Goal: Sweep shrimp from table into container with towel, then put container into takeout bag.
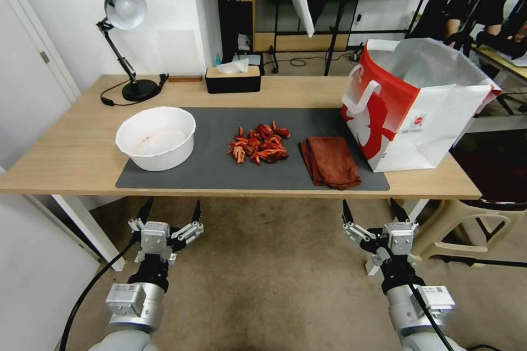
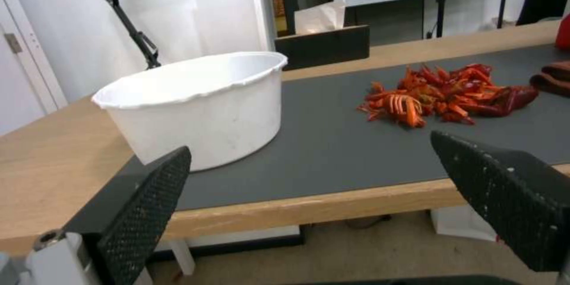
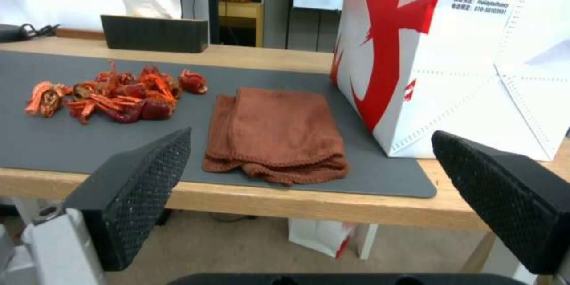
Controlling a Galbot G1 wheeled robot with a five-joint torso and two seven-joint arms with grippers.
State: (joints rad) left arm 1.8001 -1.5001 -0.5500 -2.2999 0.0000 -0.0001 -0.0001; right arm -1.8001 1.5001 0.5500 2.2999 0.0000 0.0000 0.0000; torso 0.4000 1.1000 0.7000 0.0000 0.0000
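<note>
Shrimp [image 1: 259, 144]: heaped mid-mat on your table [image 1: 71, 148].
Towel [image 1: 331, 161]: folded, just right of the heap.
Container [image 1: 156, 137]: left end of the mat.
Takeout bag [image 1: 414, 104]: upright, right of the towel.
Left gripper [image 1: 169, 211], right gripper [image 1: 372, 208]: both spread, empty — in front of the table's front edge.

My left gripper [image 1: 169, 213] and right gripper [image 1: 373, 211] look alike: silver-white metal blocks with small screws, each carrying two slim black tapered fingers. Seen from the wrist cameras, the finger pads [image 2: 145, 205] are black with a fine dimpled grid; the right ones [image 3: 142, 187] match. Both wrists are black collars above silver-grey cylindrical joints with boxy modules. A black cable trails along each arm.
</note>
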